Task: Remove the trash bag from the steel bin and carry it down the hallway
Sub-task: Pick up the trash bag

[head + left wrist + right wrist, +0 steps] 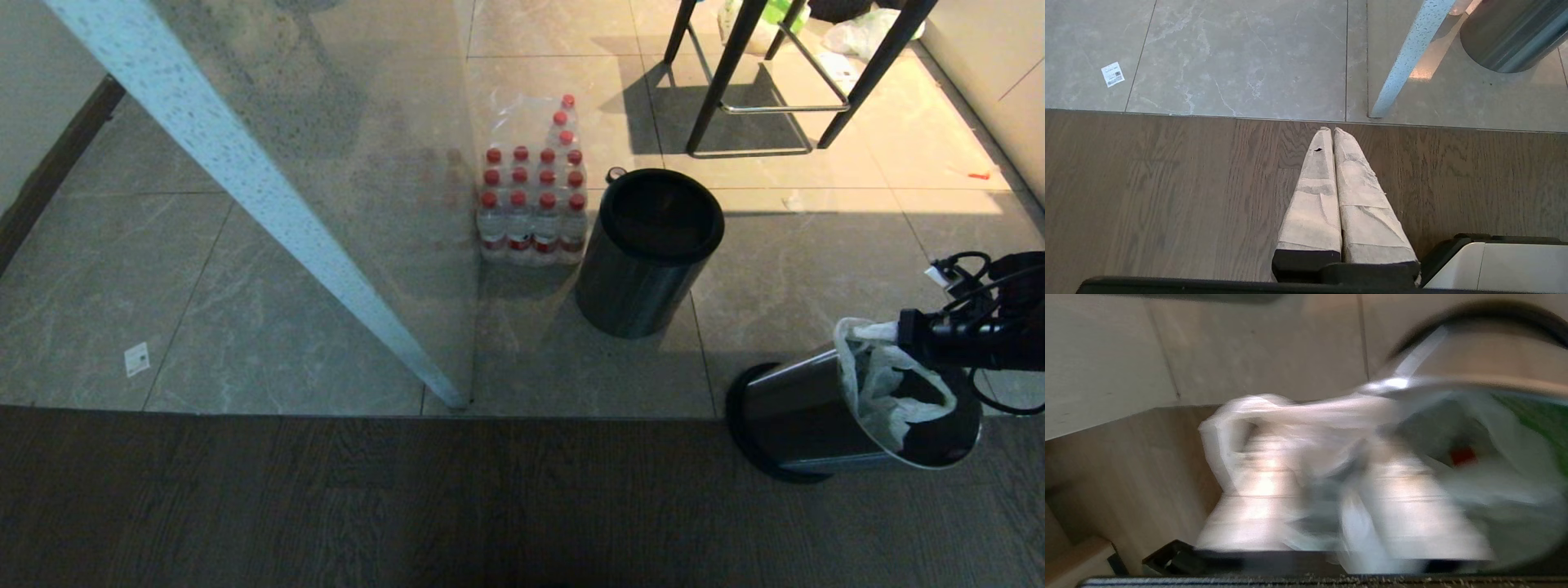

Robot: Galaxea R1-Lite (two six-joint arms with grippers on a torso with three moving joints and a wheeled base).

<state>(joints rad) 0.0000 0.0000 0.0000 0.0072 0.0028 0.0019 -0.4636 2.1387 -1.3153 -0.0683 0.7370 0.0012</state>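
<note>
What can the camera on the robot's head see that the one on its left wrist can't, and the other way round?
Only the head view shows the bottle pack, the right gripper at the trash bag in the near bin, and stool legs. Only the left wrist view shows the left gripper, fingers together over wood floor. Both show the white post, floor sticker and far bin.

Shrink-wrapped pack of red-capped bottles (532, 204) on tiled floor, black-rimmed second bin (649, 251) just beside, stool legs (759, 77) beyond
</note>
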